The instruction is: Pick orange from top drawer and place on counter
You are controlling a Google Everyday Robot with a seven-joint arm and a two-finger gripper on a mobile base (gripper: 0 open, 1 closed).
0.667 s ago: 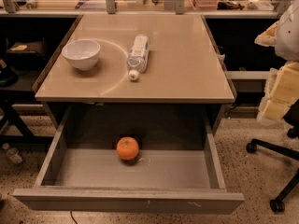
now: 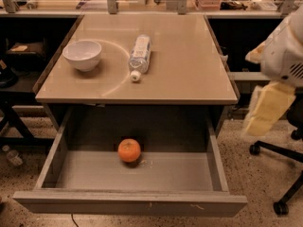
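Note:
The orange (image 2: 129, 150) lies on the grey floor of the open top drawer (image 2: 132, 174), near its back middle. The beige counter (image 2: 184, 65) sits above the drawer. My gripper (image 2: 267, 110), pale yellow under a white arm, hangs at the right edge of the view. It is to the right of the counter and the drawer, well away from the orange and higher than the counter edge.
A white bowl (image 2: 82, 55) stands on the counter's left side. A clear plastic bottle (image 2: 140, 55) lies on its side in the middle. A black office chair base (image 2: 279, 174) stands on the floor at the right. Cluttered shelves run behind the counter.
My gripper has moved a little left and down at the right edge. The orange, bowl and bottle have not moved.

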